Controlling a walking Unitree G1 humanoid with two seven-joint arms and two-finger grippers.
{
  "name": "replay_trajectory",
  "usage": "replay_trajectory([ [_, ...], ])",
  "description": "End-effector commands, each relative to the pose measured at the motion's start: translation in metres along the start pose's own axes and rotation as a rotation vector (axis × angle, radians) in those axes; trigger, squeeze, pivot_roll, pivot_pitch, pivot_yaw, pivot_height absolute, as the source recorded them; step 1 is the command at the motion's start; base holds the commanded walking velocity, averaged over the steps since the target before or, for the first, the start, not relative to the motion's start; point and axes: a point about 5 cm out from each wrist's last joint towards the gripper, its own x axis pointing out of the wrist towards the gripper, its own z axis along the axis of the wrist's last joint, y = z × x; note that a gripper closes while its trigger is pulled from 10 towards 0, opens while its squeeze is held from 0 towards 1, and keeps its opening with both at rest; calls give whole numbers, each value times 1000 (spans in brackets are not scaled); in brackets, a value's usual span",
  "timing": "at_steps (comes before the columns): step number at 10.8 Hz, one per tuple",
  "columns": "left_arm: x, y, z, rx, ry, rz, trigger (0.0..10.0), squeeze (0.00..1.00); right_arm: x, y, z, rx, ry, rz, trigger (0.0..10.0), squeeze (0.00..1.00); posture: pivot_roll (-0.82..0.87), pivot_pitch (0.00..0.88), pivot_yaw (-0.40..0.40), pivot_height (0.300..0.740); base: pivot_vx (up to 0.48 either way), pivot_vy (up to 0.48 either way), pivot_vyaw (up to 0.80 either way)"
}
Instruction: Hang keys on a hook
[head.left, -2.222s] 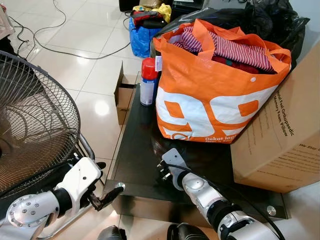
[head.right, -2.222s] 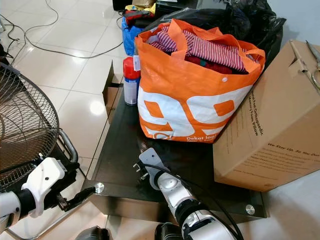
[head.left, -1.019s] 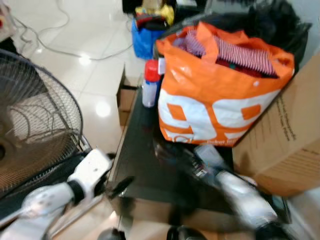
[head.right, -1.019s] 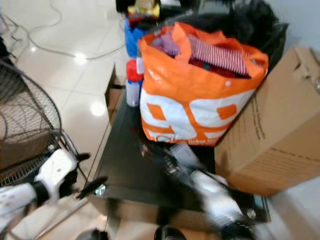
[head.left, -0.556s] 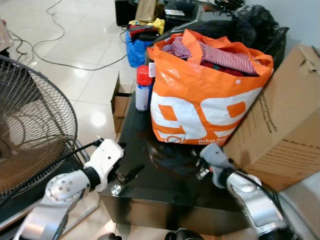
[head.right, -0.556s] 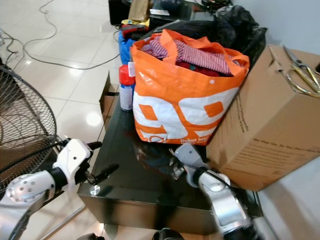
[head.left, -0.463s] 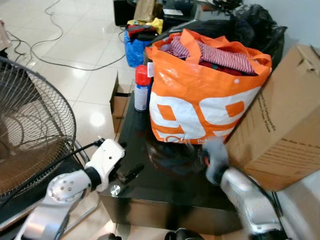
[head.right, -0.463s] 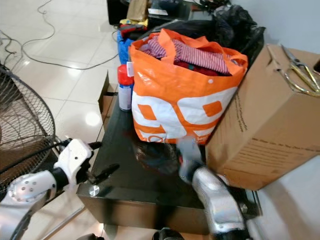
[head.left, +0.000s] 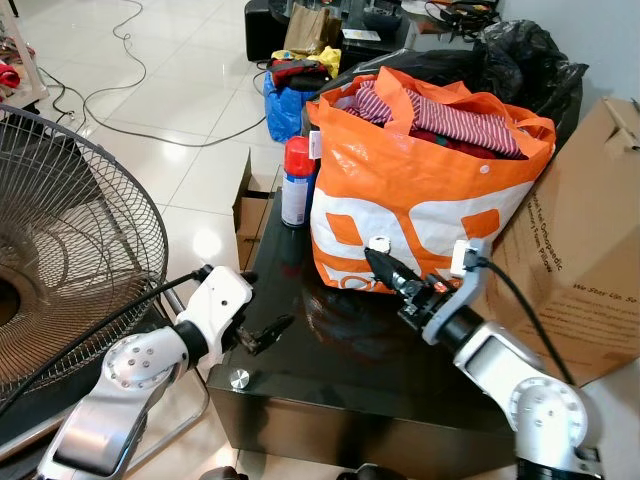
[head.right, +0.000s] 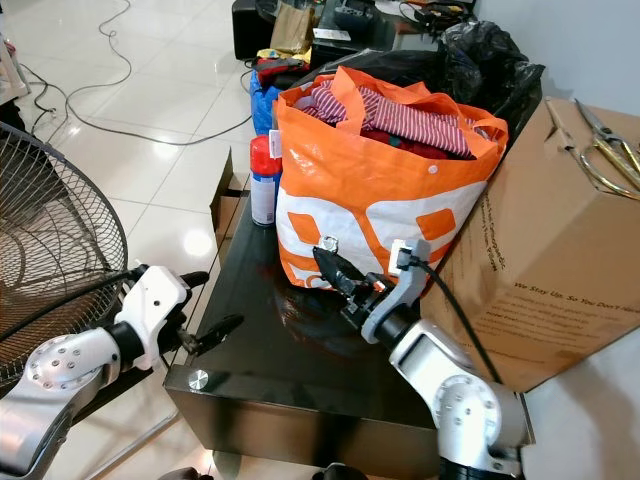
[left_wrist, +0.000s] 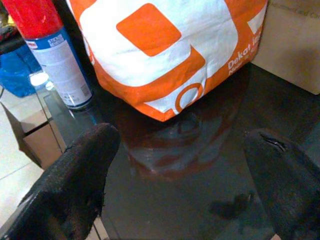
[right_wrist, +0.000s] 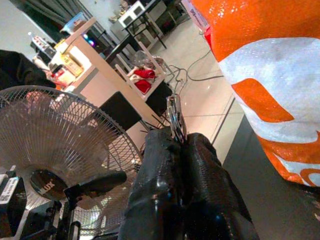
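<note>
My right gripper hangs over the black glass table, just in front of the orange shopping bag. It is shut on a small metal key ring. In the right wrist view a thin metal key piece sticks out above the closed fingertips. My left gripper hovers at the table's left edge, and its fingers are spread wide with nothing between them. I cannot pick out a hook.
A red-capped spray can stands left of the bag. A large cardboard box with scissors on top is at the right. A standing fan is at the left. Black rubbish bags and a blue bag are behind.
My right gripper has lifted off the table and now points left in front of the orange bag. My left gripper moved sideways at the table's left edge. The camera shifted.
</note>
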Motion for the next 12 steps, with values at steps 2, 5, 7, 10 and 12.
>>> replay_trajectory([
  [2,4,-1,0,8,-8,-22,10000,0,-4,4,8,20,-1,-16,0,0,-76,0,-66,732,0,0,0],
  [5,7,-1,-2,19,-1,-39,10000,0,5,-32,-17,-590,350,-257,1843,0,-92,0,-52,732,0,0,0],
  [7,6,-5,-5,44,20,-69,10000,0,21,-68,-67,-771,548,-265,980,0,-80,0,-57,732,0,0,0],
  [10,-5,-12,-11,43,49,-87,10000,0,19,-85,-124,-805,736,-209,10000,0,-56,0,-86,732,0,0,0],
  [12,-8,-15,-14,31,56,-88,10000,0,20,-89,-126,-793,688,-234,10000,0,-59,0,-90,732,0,0,0],
])
